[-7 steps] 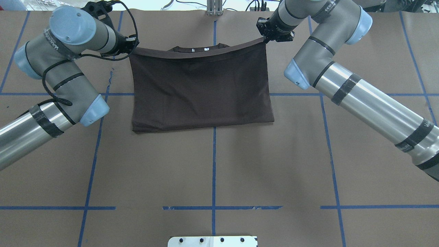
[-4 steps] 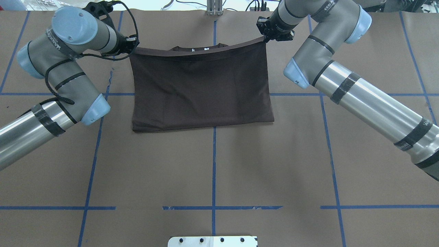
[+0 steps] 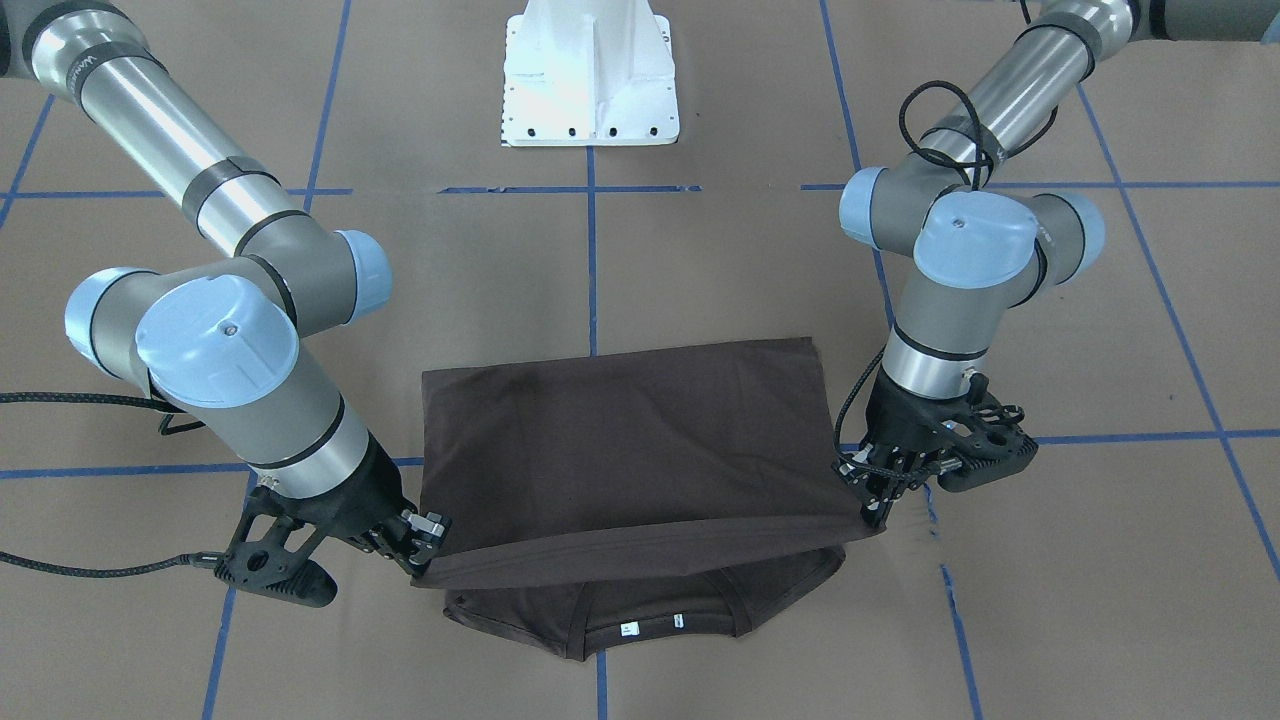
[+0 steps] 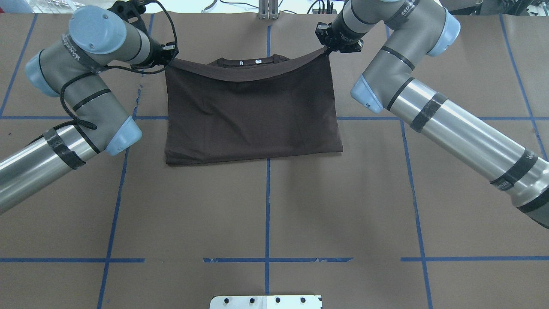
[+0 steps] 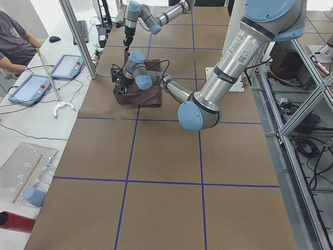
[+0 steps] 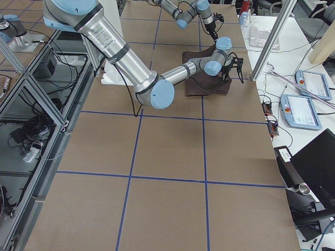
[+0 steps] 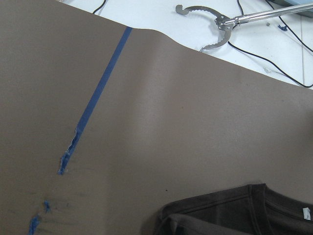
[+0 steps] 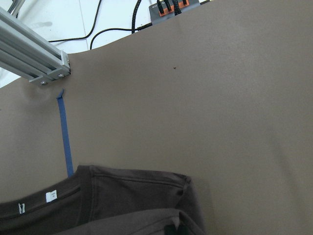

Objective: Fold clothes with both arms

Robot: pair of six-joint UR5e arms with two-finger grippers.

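Observation:
The dark brown T-shirt lies folded over on the brown table, toward its far side. Its upper layer's hem hangs between both grippers and sags in the middle. My left gripper is shut on the hem's left corner, my right gripper on the right corner. Beyond the sagging hem the collar with white tags shows. In the front-facing view the T-shirt has the left gripper at its right and the right gripper at its left. Both wrist views catch only the collar, no fingers.
The white pedestal base stands at the robot's side of the table. Blue tape lines grid the brown paper. A metal reacher tool and an aluminium rail lie past the far edge. A person sits at the bench with tablets.
Both grippers have carried the hem only very slightly inward. The held edge sags more in the middle. The lower layer has stayed put.

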